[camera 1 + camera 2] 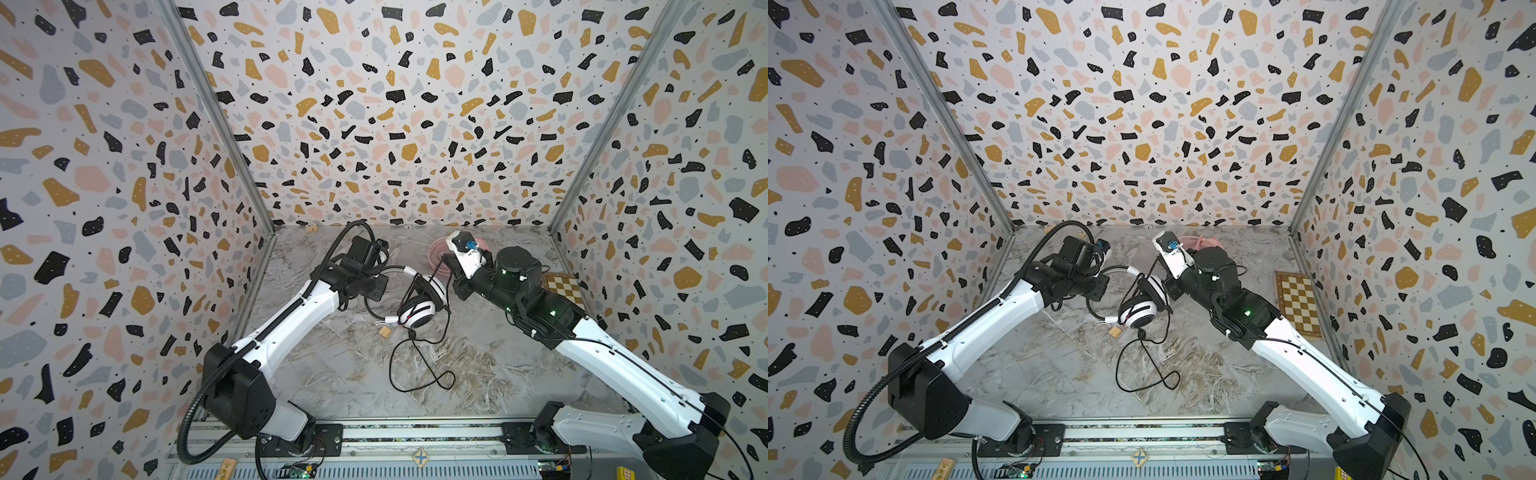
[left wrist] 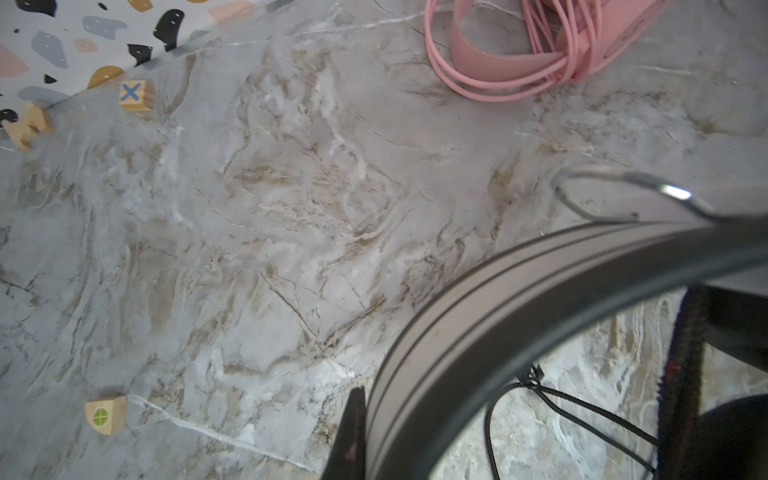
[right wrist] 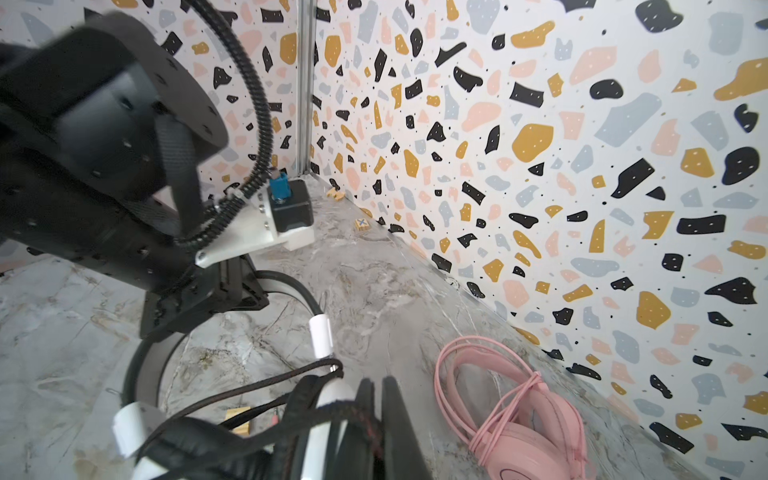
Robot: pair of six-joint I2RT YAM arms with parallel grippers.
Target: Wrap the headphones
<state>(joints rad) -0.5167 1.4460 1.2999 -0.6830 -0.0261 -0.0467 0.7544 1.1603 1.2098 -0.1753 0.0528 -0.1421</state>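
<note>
The white headphones (image 1: 419, 309) with black pads hang above mid-table in both top views (image 1: 1142, 309). My left gripper (image 1: 379, 286) is shut on their black headband (image 2: 478, 316), which presses against the one finger (image 2: 351, 436) that shows. My right gripper (image 3: 380, 415) is shut on the braided black cable (image 3: 291, 374) just beside the ear cups. The rest of that cable lies in a loose loop (image 1: 419, 374) toward the front. The pink headphones (image 3: 523, 419) lie by the back wall with their pink cable wound round them (image 2: 519, 62).
A checkered board (image 1: 1298, 305) lies against the right wall. Small wooden blocks are scattered about: one (image 1: 385, 332) beside the white ear cup, an X-marked one (image 2: 135, 95) and another (image 2: 29, 129) by the back wall, a green-marked one (image 2: 106, 413).
</note>
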